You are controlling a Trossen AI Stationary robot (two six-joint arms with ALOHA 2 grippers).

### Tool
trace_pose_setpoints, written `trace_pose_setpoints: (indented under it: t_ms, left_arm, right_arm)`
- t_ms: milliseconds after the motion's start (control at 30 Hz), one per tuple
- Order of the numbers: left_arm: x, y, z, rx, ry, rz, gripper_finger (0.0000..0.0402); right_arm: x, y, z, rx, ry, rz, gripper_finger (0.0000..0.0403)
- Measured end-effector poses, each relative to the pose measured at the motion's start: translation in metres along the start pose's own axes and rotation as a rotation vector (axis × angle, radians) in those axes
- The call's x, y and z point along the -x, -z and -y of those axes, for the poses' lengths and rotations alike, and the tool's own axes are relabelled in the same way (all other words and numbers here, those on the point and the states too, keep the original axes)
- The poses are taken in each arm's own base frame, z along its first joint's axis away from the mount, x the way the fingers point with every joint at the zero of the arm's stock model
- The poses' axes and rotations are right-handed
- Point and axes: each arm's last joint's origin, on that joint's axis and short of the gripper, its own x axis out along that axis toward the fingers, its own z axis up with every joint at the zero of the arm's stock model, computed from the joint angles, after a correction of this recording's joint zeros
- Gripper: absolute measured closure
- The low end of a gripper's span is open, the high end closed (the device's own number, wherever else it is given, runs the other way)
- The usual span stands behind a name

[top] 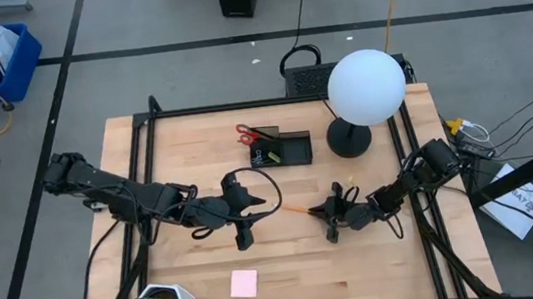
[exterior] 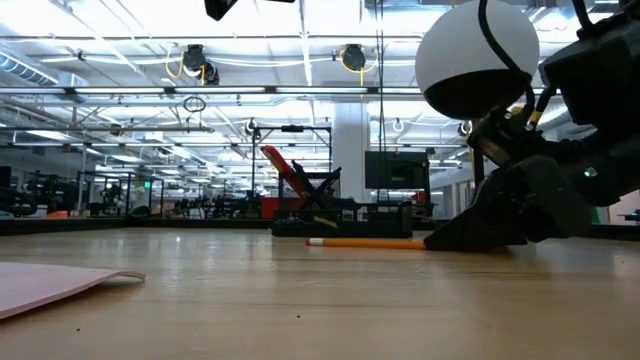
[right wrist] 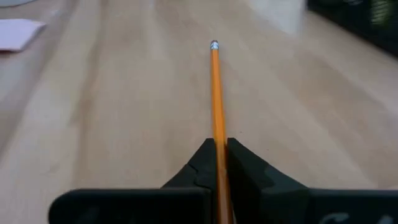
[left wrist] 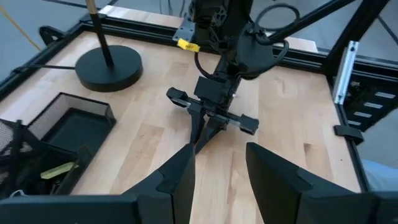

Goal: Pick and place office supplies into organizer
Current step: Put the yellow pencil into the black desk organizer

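Left arm: reaches in high from the left edge, elbow bent, wrist level near the worktop's middle | left gripper (top: 243, 235): jaws apart, nothing between them | right arm: stretched low from the right edge | right gripper (top: 329, 225): tips at the worktop, jaws pressed together on a pencil (right wrist: 216, 99)

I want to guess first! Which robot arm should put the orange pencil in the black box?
The right one, probably. Its gripper is already shut on the orange pencil, lying on the table. The left gripper holds nothing, fingers open. The organizer sits nearby.

text: none legible | labels: none | numbers: none
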Motion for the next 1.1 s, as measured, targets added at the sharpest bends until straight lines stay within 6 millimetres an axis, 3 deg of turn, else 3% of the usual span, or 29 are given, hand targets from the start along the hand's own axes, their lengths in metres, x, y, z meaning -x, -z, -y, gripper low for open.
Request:
trace_pose_setpoints:
  t_ms: [200,600,1100]
  left_arm:
    - [0.000,-0.001,0.001,0.005,0.034,-0.004,0.0254]
    - [-0.002,-0.001,-0.003,0.020,0.022,-0.007,0.0254]
    - [-0.002,-0.005,-0.004,0.025,0.007,0.027,0.0254]
  right_arm:
    - [0.008,-0.018,-0.007,0.006,-0.108,0.040,0.0389]
    - [0.020,-0.041,-0.009,0.021,-0.119,0.152,0.0389]
    - [0.044,-0.085,-0.013,0.071,-0.164,0.463,0.0390]
